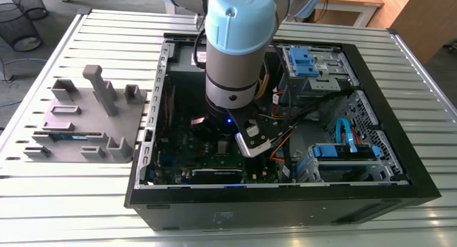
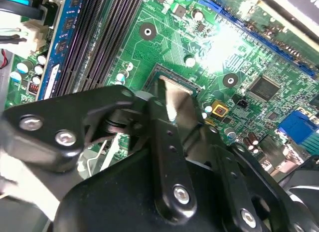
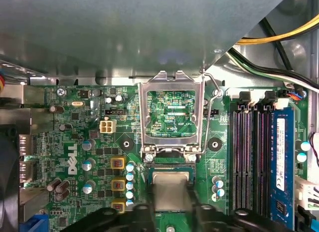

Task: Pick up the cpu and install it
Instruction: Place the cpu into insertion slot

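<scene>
**Closing on the cpu (image 3: 172, 183) in its socket**

I read the gripper (image 3: 172, 211) as closing on the cpu, which sits directly beneath the claw, silver face up, at the open socket of the motherboard (image 3: 75, 137). The chip is square, with no long axis; its edges run parallel to the raised load plate (image 3: 172, 112).

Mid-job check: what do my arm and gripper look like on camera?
In the exterior view the arm is a silver-grey tube with light blue joint caps and black seam rings; a small blue light glows near the wrist beside a white-and-black box. In the second wrist view the gripper is matte black, built of flat link bars pinned with silver screw heads.
</scene>
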Robot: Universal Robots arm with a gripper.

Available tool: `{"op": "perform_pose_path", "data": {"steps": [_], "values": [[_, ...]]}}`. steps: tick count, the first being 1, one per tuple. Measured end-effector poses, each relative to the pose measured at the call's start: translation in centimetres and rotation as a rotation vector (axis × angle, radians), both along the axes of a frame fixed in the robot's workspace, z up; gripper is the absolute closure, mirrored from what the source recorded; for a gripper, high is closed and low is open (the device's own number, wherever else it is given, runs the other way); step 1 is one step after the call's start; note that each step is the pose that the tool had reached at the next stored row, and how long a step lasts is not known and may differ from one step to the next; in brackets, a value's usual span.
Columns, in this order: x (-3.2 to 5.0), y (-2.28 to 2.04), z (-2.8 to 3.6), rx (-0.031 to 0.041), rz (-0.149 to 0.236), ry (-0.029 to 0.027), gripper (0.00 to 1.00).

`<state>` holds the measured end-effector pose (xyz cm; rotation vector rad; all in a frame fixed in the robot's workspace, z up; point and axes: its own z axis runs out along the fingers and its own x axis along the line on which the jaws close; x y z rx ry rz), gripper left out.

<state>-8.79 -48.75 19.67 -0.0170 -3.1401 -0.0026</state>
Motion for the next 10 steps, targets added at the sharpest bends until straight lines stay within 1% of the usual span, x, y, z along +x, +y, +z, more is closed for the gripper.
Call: {"op": "perform_pose_path", "data": {"steps": [2, 3, 5, 6, 7, 8, 10], "values": [[0.0, 0.0, 0.02, 0.0, 0.0, 0.0, 0.7], [0.0, 0.0, 0.04, -0.0001, 0.0, 0.0, 0.7], [0.0, 0.0, 0.05, 0.0, 0.0, 0.0, 0.82], [0.0, 0.0, 0.07, -0.0001, 0.0, 0.0, 0.82], [0.0, 0.0, 0.07, 0.0, 0.0, 0.0, 0.88], [0.0, 0.0, 0.08, 0.0, 0.0, 0.0, 0.89], [0.0, 0.0, 0.1, 0.0, 0.0, 0.0, 0.89]]}}
